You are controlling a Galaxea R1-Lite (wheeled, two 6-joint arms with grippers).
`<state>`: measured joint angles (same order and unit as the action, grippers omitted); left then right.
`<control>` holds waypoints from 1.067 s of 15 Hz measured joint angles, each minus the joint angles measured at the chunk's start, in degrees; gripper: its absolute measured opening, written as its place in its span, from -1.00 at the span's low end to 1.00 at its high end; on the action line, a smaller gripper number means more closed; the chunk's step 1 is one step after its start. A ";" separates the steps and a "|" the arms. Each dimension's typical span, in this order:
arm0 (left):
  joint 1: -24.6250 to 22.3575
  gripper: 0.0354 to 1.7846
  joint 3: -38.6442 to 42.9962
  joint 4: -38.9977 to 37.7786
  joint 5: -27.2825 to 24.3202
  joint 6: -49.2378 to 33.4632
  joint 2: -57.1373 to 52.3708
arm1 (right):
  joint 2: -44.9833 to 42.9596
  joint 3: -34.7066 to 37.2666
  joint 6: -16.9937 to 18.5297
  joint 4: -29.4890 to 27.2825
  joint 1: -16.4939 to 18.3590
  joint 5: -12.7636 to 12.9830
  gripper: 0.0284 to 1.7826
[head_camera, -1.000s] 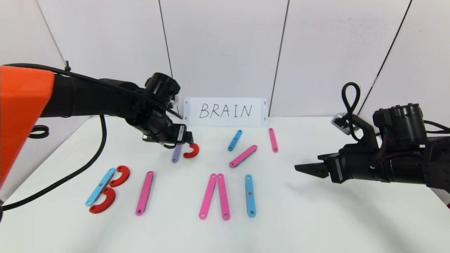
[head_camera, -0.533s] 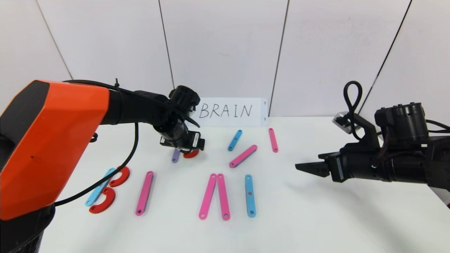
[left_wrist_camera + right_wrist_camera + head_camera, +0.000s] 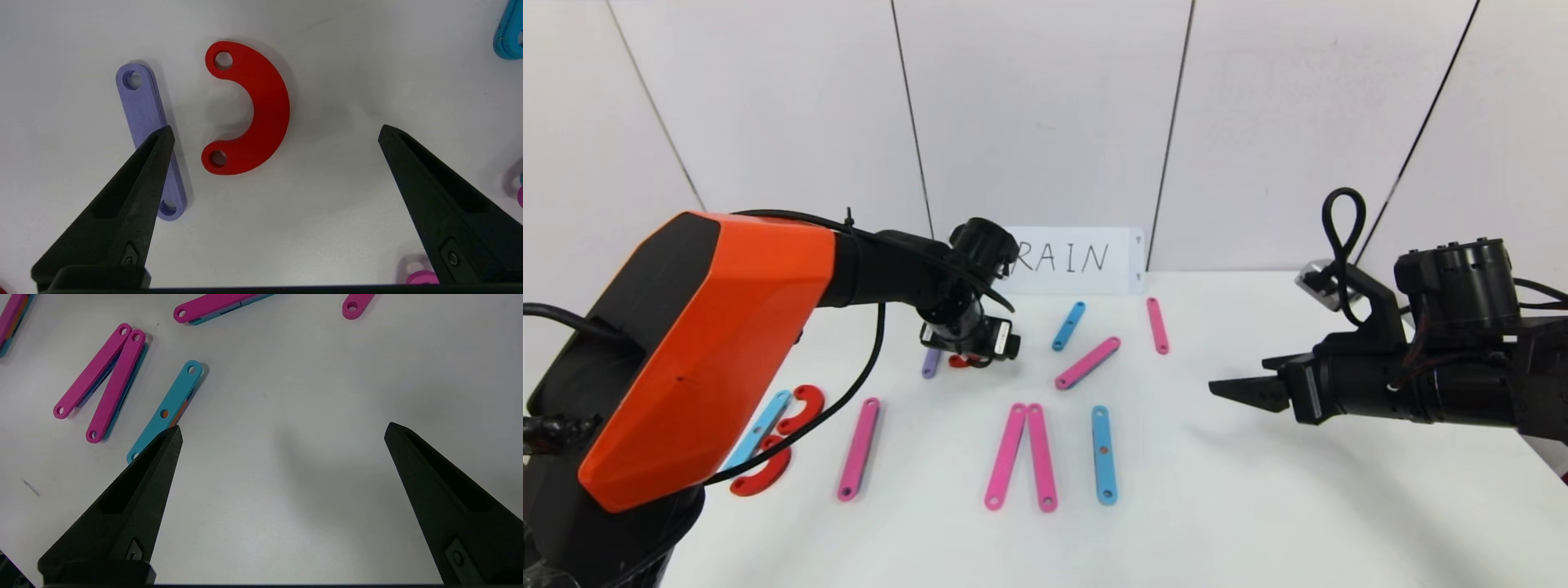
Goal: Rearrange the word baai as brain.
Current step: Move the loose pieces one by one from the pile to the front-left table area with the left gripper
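Note:
The word lies along the table's front: a blue bar [image 3: 760, 429] with two red crescents [image 3: 805, 407] [image 3: 764, 474], a pink bar [image 3: 859, 449], two pink bars [image 3: 1006, 457] meeting at their far ends, and a blue bar [image 3: 1103, 455]. Farther back lie a purple bar [image 3: 143, 118] and, just beside it, a red crescent [image 3: 261, 110]. My left gripper [image 3: 276, 130] hovers open above that crescent, one fingertip over the purple bar, holding nothing. My right gripper [image 3: 282, 428] hangs open and empty over bare table at the right, above the surface.
A white card [image 3: 1086, 260] with handwritten letters stands at the back, its left end hidden by my left arm. Loose bars lie behind the word: blue [image 3: 1068, 326], pink [image 3: 1088, 363] and a thin pink one [image 3: 1157, 325]. The right wrist view shows the blue bar [image 3: 171, 404] beside one fingertip.
My left arm has swung rightward, so its wrist now covers most of the back red crescent and the card's first letter. The right arm has not moved.

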<state>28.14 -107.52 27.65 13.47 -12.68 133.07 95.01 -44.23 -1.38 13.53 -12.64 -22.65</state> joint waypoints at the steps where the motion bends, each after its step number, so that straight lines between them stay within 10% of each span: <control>1: 0.09 0.95 -0.24 -0.17 0.04 -0.09 0.39 | 0.00 0.00 0.01 0.00 0.00 0.00 0.94; 10: 0.09 0.86 -0.91 -2.35 -0.07 -2.32 2.67 | 0.00 0.02 0.00 -0.02 0.18 -0.11 0.94; 16: 0.04 -0.08 -0.77 -2.21 -0.02 -3.25 2.82 | 0.00 0.02 0.00 -0.02 0.20 -0.13 0.94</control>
<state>28.17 -108.29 25.44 13.45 -15.93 135.89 95.01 -44.20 -1.38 13.51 -12.45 -22.78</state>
